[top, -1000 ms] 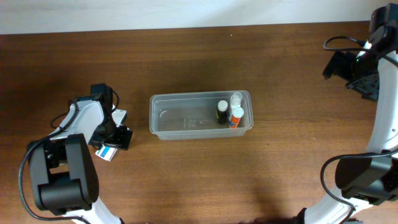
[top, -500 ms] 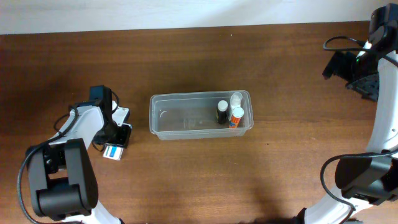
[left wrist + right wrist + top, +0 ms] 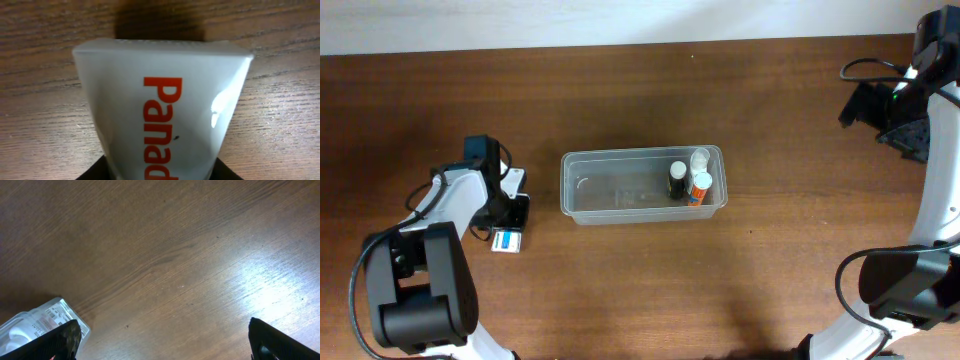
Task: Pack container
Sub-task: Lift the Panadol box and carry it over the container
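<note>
The left hand (image 3: 513, 222) is holding a small white box (image 3: 507, 240) with red letters on it. Its fingers look to be squeezing the box from both sides. In the last second the left hand has been turning. The box was sitting crooked, and now it is sitting straighter and a little nearer the tub (image 3: 582, 190).

The clear tub is sitting on the worktop (image 3: 620, 280) near the left hand, on the side toward the right hand (image 3: 906, 135). Three small bottles (image 3: 688, 176) are standing at the tub's far end from the left hand.

The right hand is staying far off, fingers wide apart, holding nothing.

So the box is probably getting ready to go into the tub next.
</note>
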